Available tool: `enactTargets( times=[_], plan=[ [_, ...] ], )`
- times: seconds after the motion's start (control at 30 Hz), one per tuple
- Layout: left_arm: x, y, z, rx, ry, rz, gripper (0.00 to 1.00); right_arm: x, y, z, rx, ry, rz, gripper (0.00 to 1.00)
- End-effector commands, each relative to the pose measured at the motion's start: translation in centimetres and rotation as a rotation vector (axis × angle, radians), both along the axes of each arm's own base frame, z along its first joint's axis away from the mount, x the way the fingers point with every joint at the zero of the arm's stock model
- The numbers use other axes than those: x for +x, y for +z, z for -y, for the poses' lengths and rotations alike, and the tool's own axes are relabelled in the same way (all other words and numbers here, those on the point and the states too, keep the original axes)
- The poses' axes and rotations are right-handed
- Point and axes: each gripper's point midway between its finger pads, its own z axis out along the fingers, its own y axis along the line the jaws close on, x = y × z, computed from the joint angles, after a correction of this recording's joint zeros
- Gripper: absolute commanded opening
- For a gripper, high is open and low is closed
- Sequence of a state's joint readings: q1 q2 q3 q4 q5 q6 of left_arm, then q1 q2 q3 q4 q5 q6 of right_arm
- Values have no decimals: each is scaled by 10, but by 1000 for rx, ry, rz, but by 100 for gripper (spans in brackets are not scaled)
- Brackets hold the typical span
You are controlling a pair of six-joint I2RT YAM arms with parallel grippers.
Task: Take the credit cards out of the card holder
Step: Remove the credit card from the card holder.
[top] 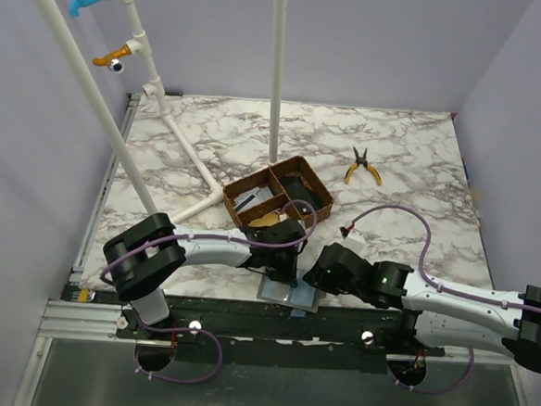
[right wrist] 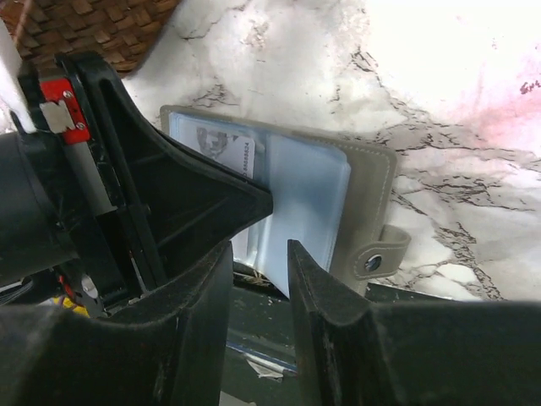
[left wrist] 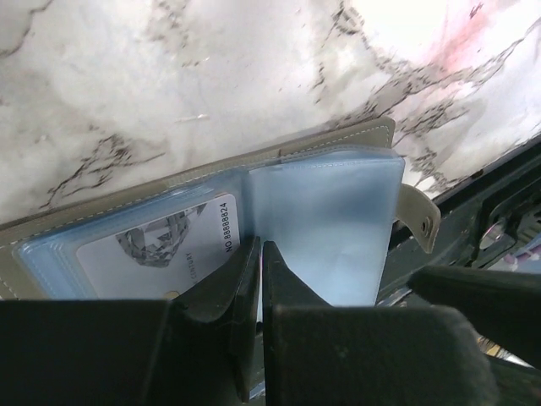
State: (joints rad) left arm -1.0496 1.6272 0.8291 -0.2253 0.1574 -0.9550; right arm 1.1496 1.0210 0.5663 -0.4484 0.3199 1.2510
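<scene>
Fingers of the left gripper (left wrist: 258, 247) are pressed almost together with only a slit between them. Their tips rest on the clear sleeves at the fold of the open card holder (left wrist: 338, 139); whether a sleeve is pinched cannot be told. Just left of those tips, a credit card (left wrist: 161, 249) sits in its sleeve. The right gripper (right wrist: 258, 249) has its fingers narrowly apart, just ahead of the holder's near side, which lies at the edge of the marble surface (left wrist: 169, 85).
</scene>
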Motion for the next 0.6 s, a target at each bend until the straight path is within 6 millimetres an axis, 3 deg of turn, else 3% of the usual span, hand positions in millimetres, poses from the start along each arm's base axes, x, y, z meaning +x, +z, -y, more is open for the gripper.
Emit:
enactTargets(
  times=[0.0, 0.2, 0.57],
  plan=[
    [4, -2, 13, 5, 21, -20, 8, -1, -13, 2, 12, -22, -33, 35],
    [5, 4, 19, -23, 36, -31, 8, -1, -25, -13, 161, -18, -99, 28],
    [7, 30, -1, -24, 24, 60, 8, 4, -43, -6, 224, -75, -154, 27]
  ],
)
